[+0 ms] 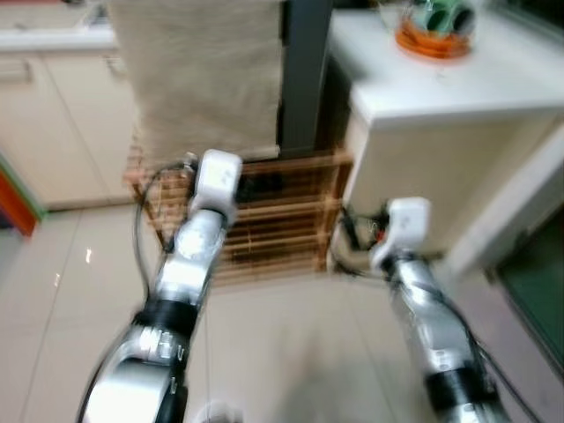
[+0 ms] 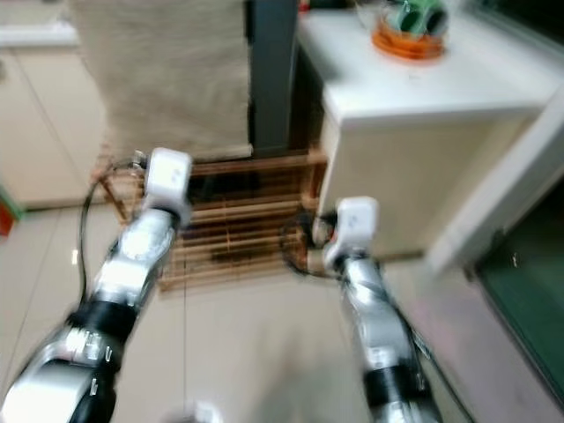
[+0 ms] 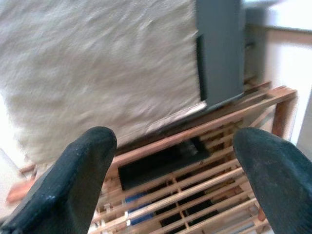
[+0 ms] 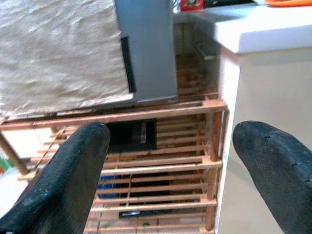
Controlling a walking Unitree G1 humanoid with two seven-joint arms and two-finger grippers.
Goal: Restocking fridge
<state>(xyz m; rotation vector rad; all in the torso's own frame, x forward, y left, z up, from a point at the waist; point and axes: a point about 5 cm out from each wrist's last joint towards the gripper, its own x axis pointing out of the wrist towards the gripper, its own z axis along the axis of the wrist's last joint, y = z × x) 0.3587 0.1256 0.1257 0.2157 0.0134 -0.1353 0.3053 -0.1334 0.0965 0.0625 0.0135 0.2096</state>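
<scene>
Pale floor tiles (image 1: 291, 344) surround a wooden slatted rack (image 1: 273, 220) bearing a cloth-draped grey appliance (image 4: 146, 48). Left gripper (image 3: 168, 185) and right gripper (image 4: 168, 180) face that rack, fingers spread and empty, probably approaching it

rack (image 1: 282, 220) ahead on floor | cloth-draped appliance (image 1: 203, 79) on rack | counter (image 1: 441, 88) right of rack | bowl (image 1: 434, 31) on counter

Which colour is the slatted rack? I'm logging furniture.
Reddish-brown wood; the slatted wooden rack shows best in the right wrist view.

Grey fridge (image 4: 146, 48) upright on wooden slatted rack (image 4: 161, 161), cloth-draped.
</scene>
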